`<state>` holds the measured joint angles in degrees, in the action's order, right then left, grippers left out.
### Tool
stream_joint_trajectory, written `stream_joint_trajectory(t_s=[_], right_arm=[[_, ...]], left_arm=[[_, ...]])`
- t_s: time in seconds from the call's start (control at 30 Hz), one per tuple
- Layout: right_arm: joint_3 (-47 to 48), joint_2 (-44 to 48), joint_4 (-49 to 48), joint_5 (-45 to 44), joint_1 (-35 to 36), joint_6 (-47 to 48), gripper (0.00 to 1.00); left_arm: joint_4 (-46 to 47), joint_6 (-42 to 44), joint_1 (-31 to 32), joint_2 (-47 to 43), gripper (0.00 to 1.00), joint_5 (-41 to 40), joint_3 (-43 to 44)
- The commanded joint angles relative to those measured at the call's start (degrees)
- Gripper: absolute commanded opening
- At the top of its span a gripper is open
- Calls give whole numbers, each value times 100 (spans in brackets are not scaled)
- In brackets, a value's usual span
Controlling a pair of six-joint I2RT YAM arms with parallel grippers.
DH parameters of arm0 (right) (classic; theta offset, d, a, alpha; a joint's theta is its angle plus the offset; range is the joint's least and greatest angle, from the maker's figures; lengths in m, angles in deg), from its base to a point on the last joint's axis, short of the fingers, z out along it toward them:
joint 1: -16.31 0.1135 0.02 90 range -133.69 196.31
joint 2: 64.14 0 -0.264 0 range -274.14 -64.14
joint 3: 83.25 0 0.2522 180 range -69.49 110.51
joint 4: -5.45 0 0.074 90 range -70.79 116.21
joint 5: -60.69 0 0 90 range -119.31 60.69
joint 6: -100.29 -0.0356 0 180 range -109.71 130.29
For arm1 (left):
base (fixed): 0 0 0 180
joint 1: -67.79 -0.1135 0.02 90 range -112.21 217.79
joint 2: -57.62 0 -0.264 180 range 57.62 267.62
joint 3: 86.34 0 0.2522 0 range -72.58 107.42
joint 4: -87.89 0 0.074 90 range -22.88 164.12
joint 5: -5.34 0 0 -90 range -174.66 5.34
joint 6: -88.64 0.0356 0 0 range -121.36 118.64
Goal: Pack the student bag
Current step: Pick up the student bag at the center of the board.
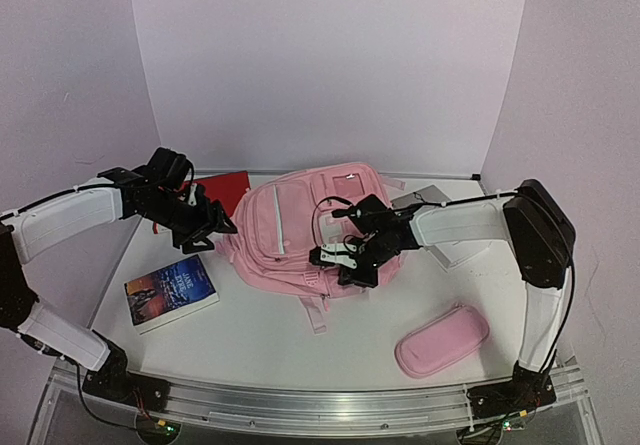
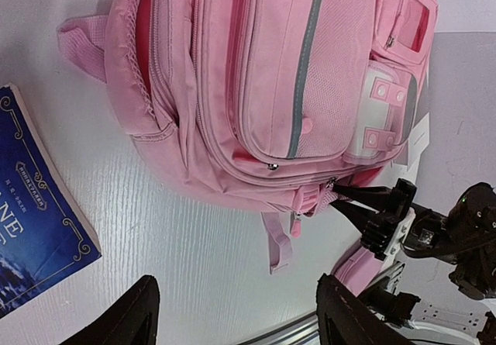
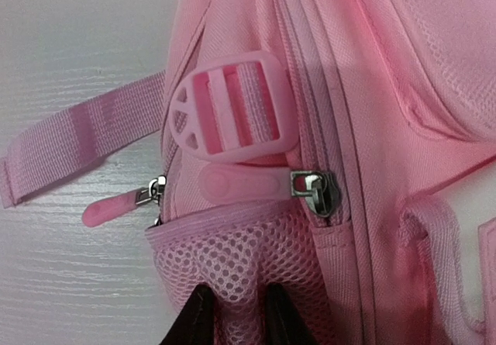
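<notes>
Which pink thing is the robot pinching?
The big backpack: the right gripper pinches its mesh pocket. The small pencil case lies untouched.

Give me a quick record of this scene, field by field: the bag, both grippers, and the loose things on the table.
student bag: pink, lying flat mid-table
left gripper: open, empty, beside the bag's left side
right gripper: pinching the bag's mesh side pocket
blue book: flat, left of the bag, apart from it
pink pencil case: near right, apart from the bag
red item: flat, at the bag's far-left corner
</notes>
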<state>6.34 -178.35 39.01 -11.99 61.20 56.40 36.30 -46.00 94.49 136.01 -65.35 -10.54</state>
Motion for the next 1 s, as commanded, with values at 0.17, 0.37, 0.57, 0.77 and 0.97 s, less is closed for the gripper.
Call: stream_joint_trajectory(t_s=[0.17, 0.37, 0.57, 0.77, 0.97], right_arm=[[913, 328, 30, 131, 13, -1451, 0], [1888, 390, 138, 1038, -179, -2791, 0], [2387, 351, 140, 1382, -279, -3322, 0], [2774, 244, 138, 1515, -280, -3644, 0], [2956, 166, 138, 1605, -281, -3886, 0]], left_arm=[[4, 393, 353, -90, 69, -136, -1], [84, 667, 687, -169, 70, -218, -38], [233, 744, 1110, 148, 63, -250, 306], [521, 742, 1498, 658, 59, -330, 697], [1117, 718, 1626, 1036, 56, -301, 856]])
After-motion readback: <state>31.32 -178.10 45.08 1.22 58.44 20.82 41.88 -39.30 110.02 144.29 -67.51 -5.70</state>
